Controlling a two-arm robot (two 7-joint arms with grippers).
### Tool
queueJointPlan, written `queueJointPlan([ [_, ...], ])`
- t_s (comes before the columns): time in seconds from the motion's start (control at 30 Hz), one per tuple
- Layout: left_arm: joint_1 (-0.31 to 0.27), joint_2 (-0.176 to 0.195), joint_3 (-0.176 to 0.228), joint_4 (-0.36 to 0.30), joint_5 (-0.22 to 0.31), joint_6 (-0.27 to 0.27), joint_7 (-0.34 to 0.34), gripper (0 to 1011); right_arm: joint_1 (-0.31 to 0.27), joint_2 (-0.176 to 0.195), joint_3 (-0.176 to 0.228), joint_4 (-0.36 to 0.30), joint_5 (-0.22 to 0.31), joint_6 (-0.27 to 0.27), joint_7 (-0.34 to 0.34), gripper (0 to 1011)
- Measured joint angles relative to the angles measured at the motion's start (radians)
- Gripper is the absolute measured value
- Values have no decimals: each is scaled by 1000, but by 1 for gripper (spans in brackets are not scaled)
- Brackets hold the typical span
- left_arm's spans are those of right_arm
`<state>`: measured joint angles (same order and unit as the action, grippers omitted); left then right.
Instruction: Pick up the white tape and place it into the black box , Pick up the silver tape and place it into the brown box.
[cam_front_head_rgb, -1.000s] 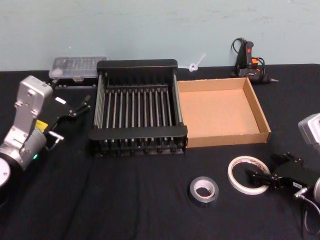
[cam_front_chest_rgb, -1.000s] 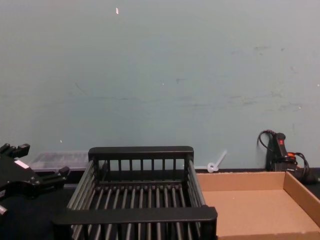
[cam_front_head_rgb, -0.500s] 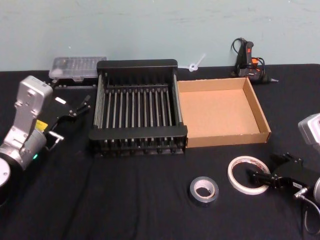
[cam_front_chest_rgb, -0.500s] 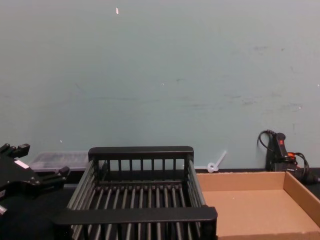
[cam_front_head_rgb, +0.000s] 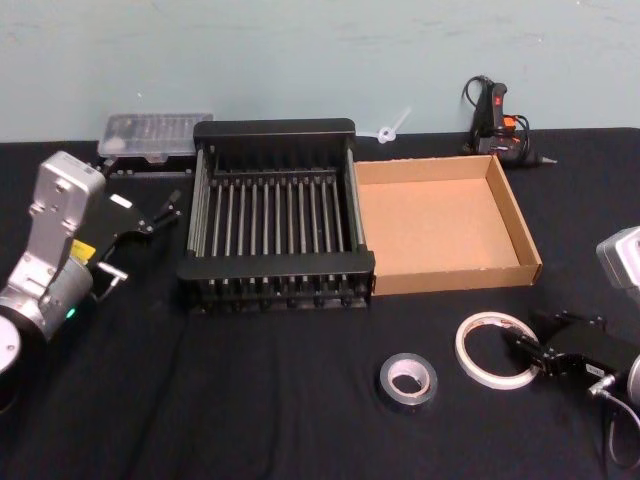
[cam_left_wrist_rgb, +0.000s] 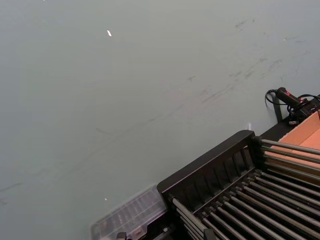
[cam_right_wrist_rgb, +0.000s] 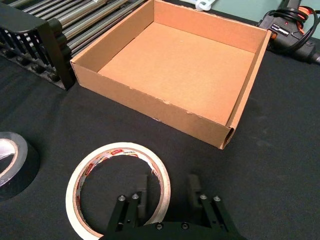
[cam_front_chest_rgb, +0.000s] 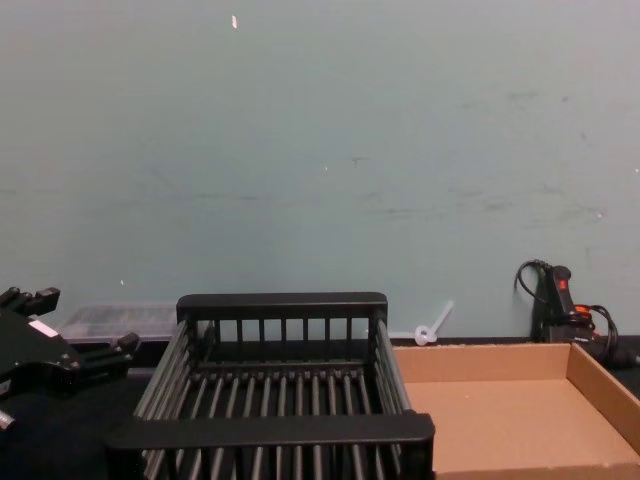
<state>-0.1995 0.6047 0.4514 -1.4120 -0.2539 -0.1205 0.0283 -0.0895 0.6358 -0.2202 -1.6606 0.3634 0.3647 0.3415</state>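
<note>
The white tape (cam_front_head_rgb: 492, 349) lies flat on the black cloth in front of the brown box (cam_front_head_rgb: 441, 218). My right gripper (cam_front_head_rgb: 520, 346) is low at the roll's right side, half open and closing. In the right wrist view one of its fingers (cam_right_wrist_rgb: 142, 191) is inside the hole of the white tape (cam_right_wrist_rgb: 95, 167) and the other stands outside its wall. The silver tape (cam_front_head_rgb: 407, 381) lies flat just left of the white roll, untouched, and also shows as the silver tape (cam_right_wrist_rgb: 11, 165) in the right wrist view. The black box (cam_front_head_rgb: 274, 228) stands left of the brown box. My left gripper (cam_front_head_rgb: 160, 212) is parked open beside the crate's left wall.
A clear plastic case (cam_front_head_rgb: 155, 134) sits behind the crate at the back left. A black glue gun (cam_front_head_rgb: 497, 122) with its cord lies at the back right, and a small white plastic piece (cam_front_head_rgb: 390, 128) lies behind the boxes. Black cloth covers the table.
My right gripper has begun to close on the white tape's right wall, one finger now inside its hole. The left arm and both rolls have not moved.
</note>
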Motion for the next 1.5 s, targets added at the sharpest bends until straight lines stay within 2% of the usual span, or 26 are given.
queueJointPlan([
  [0.47, 0, 0, 0, 0, 0, 0, 0, 1001, 0, 0, 0, 0, 1, 0, 0, 91],
  [1.23, 0, 0, 0, 0, 0, 0, 0, 1002, 0, 0, 0, 0, 1, 0, 0, 80],
  [1.5, 0, 0, 0, 0, 0, 0, 0, 1001, -6, -2, 13, -17, 5, -25, 15, 80],
])
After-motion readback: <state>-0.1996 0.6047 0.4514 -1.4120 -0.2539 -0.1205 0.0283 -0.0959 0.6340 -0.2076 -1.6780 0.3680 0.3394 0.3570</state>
